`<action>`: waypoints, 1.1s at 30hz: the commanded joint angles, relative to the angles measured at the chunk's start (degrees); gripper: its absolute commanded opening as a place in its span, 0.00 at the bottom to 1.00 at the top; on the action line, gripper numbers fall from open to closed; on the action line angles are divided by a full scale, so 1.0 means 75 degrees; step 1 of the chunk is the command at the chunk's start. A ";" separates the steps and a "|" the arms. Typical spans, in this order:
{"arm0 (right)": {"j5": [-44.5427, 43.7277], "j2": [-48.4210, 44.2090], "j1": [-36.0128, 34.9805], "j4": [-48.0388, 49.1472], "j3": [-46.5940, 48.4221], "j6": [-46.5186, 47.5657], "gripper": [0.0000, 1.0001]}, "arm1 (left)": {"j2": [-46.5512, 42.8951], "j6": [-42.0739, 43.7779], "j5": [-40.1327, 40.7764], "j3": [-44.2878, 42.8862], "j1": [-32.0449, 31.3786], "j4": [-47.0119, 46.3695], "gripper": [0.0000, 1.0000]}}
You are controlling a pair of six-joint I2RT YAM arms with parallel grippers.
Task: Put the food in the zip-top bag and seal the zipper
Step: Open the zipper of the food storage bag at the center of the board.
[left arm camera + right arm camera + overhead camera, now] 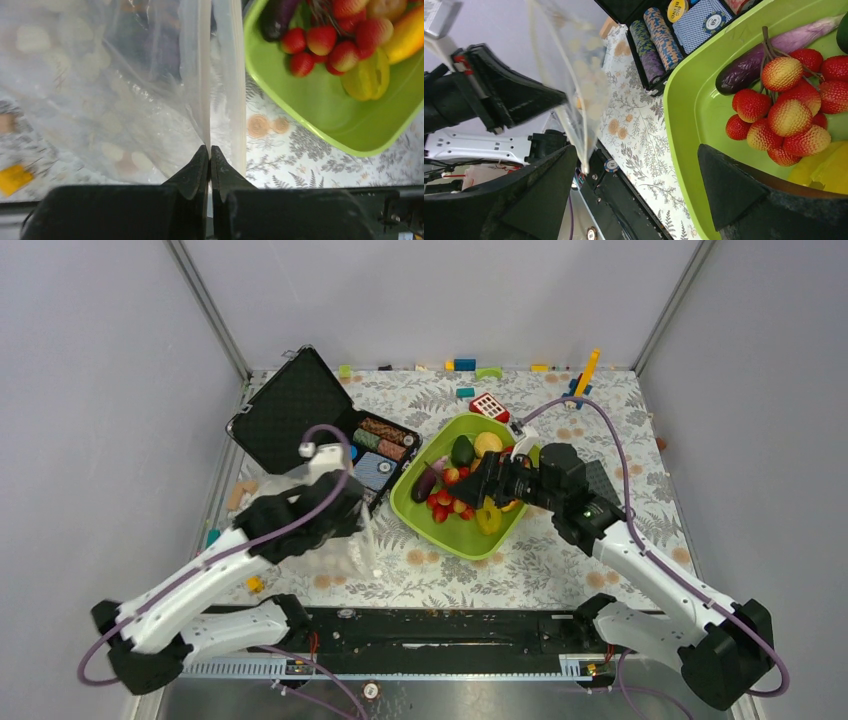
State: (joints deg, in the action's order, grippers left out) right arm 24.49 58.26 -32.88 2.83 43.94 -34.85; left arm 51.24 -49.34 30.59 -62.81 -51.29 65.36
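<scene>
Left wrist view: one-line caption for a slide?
Left gripper, shut on the clear zip-top bag, holds it beside the lime-green tray of toy fruit and vegetables.

A robot test cell in a lab; plain pale wall panels (pixel 420 290) set in bare metal posts (pixel 205 305) box in the tabletop (pixel 560 570); the left arm (pixel 190 590) and right arm (pixel 650 565), white and black, are bolted to a black rail (pixel 450 625) at its near edge, trailing purple cables (pixel 326 427); the floral cover carries props, toy food (pixel 445 502) and loose building blocks (pixel 465 365).
</scene>
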 commanded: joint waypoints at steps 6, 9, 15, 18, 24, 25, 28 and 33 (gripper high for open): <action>-0.1459 0.0771 -0.1063 0.1129 -0.0308 -0.0230 0.98 | 0.2234 0.1455 -0.2288 -0.0386 0.0029 -0.2723 0.00; -0.1857 0.1179 -0.1358 0.1713 -0.0478 -0.0614 0.99 | 0.2440 0.1576 -0.2726 -0.0287 0.0074 -0.3066 0.00; -0.2800 0.1872 -0.1922 0.2338 -0.0418 -0.0992 0.93 | 0.2182 0.1583 -0.3424 0.0041 0.0360 -0.3585 0.00; -0.2961 0.2328 -0.2100 0.2374 -0.0190 -0.1040 0.88 | 0.1997 0.1602 -0.3639 0.0184 0.0480 -0.3664 0.00; -0.2659 0.3414 -0.2276 0.2383 0.0416 -0.1342 0.63 | 0.1497 0.1893 -0.3540 0.0033 0.0652 -0.3059 0.00; -0.2526 0.3585 -0.2283 0.2455 0.0467 -0.1419 0.55 | 0.1236 0.1941 -0.3466 0.0015 0.0676 -0.2931 0.00; -0.2303 0.3786 -0.2337 0.2572 0.0548 -0.1468 0.32 | 0.0634 0.2012 -0.2998 -0.0197 0.0752 -0.2349 0.00; -0.1859 0.3974 -0.2353 0.2437 0.0605 -0.1358 0.12 | -0.0135 0.1571 -0.0499 -0.1193 0.0792 -0.0472 0.00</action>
State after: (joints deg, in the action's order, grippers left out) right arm 7.22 87.13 -50.00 18.81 45.84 -45.47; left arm 54.72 -35.88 11.38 -64.62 -45.82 52.18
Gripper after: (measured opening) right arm 0.161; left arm 0.011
